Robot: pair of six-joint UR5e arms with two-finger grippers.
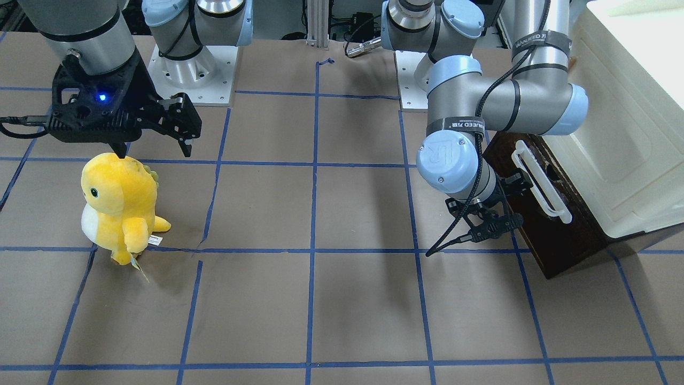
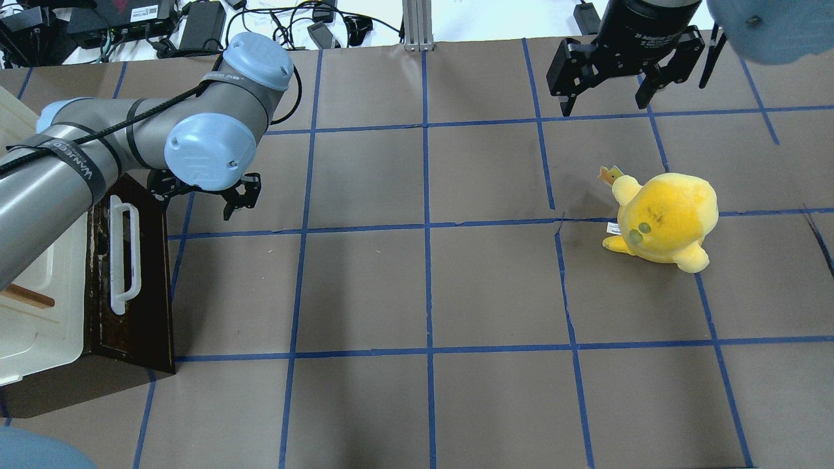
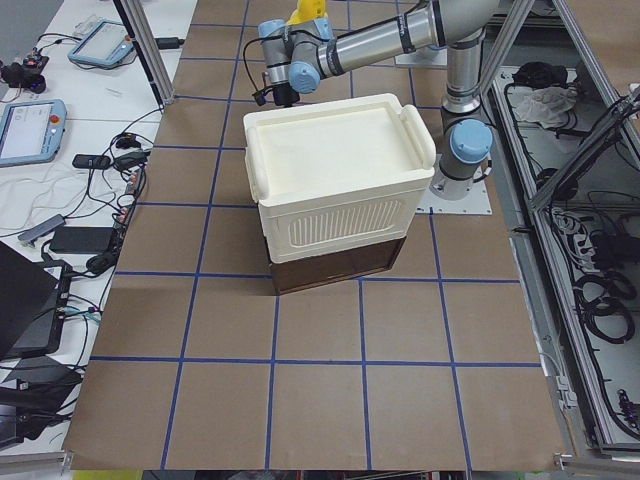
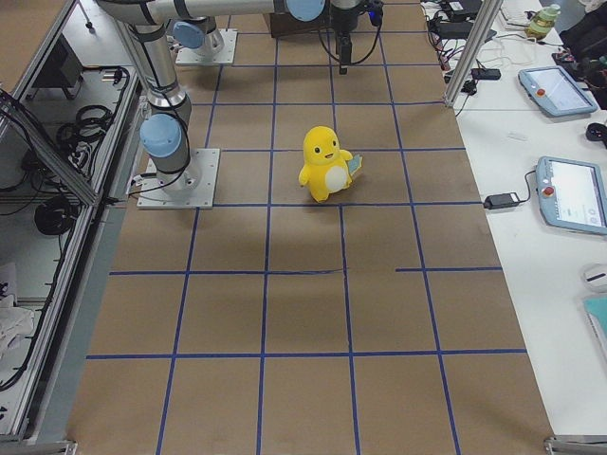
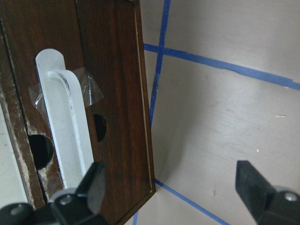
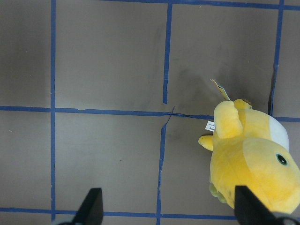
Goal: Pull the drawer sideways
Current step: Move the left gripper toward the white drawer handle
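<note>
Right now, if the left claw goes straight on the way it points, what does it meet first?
Probably the table just beside the drawer. In the wrist view the open left claw straddles the front panel's edge, so one finger might clip the white handle first; depth is unclear.

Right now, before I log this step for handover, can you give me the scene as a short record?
drawer: dark front, at the cream cabinet
handle: white bar, not gripped
left jaws: open, near the handle's end, not closed on it
right jaws: open, empty, above the table
yellow plush: upright, near the right jaws
</note>
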